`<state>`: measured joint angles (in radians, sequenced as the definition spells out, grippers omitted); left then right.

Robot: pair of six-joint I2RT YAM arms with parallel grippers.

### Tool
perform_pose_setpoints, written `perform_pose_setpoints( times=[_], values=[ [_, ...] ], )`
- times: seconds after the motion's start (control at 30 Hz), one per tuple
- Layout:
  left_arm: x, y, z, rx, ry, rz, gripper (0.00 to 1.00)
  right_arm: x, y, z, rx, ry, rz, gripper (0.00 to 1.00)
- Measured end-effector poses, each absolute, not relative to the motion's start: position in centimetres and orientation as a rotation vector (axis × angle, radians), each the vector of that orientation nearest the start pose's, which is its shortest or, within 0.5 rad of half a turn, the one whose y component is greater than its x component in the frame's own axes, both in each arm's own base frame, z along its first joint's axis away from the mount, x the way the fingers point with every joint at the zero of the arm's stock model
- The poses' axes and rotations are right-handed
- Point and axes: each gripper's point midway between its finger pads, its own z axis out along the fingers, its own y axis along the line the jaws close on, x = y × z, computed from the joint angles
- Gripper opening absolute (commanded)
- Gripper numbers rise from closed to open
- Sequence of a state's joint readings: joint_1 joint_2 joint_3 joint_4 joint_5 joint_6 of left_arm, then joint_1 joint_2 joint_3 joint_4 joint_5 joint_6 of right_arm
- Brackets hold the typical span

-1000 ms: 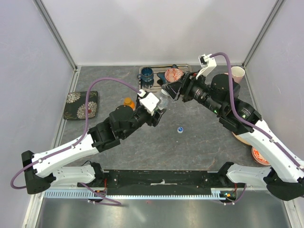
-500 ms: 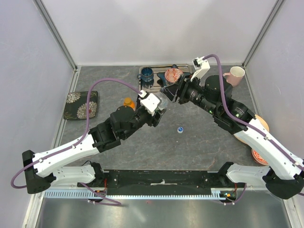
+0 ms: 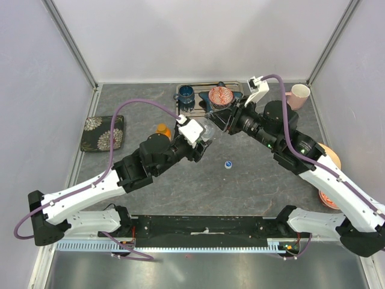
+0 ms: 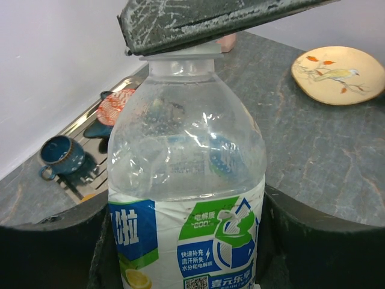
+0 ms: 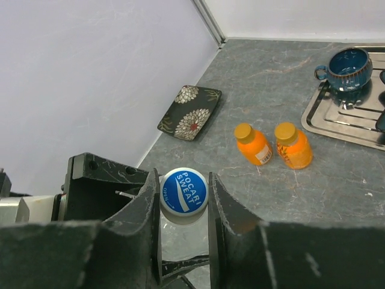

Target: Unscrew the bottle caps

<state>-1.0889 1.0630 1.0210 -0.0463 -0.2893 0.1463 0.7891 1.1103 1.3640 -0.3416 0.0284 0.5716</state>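
My left gripper (image 3: 202, 142) is shut on a clear water bottle (image 3: 208, 129) with a blue, white and green label (image 4: 192, 241) and holds it upright above the table. Both dark fingers (image 4: 48, 247) press the bottle's sides. From the side, my right gripper (image 3: 215, 120) is shut on the bottle's blue cap (image 5: 184, 191), printed "Pocari Sweat", with one finger (image 5: 141, 208) on each side of it. A loose blue cap (image 3: 228, 164) lies on the table. Two orange bottles (image 5: 252, 143) (image 5: 293, 144) with orange caps stand behind, to the left.
A metal tray (image 3: 200, 107) at the back holds a blue mug (image 3: 186, 93) and a red patterned bowl (image 3: 220, 95). A pink mug (image 3: 299, 94) stands at the back right. A dark floral dish (image 3: 103, 132) lies at the left, and a bird-painted plate (image 4: 338, 66) at the right.
My right gripper has closed onto the blue cap of the held bottle and its wrist has shifted slightly. The left arm and the bottle have stayed put.
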Motion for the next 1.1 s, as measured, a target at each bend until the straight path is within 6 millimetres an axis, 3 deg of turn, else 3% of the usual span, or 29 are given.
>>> perform_pose_setpoints(
  times=[0.23,0.4,0.53,0.7,0.9,1.1],
  values=[
    [19.6,-32.0,34.2,0.887,1.419,-0.696,0.52,22.2,26.8,42.5,-0.289,1.667,1.046,0.00],
    [16.3,-32.8,36.5,0.994,1.335,-1.085,0.51,18.8,27.0,45.1,-0.497,1.519,1.127,0.00],
    [12.4,-33.0,38.8,1.114,1.216,-1.462,0.51,15.2,27.1,47.6,-0.678,1.330,1.216,0.00],
    [8.6,-32.5,40.5,1.285,1.080,-1.779,0.50,11.5,27.6,49.1,-0.874,1.163,1.320,0.00],
    [6.7,-31.8,40.7,1.452,0.992,-1.946,0.50,9.1,28.1,49.3,-1.051,1.019,1.397,0.00],
    [6.4,-31.4,39.6,1.599,1.037,-1.989,0.50,7.7,28.3,48.3,-1.154,0.897,1.453,0.00]
  ],
)
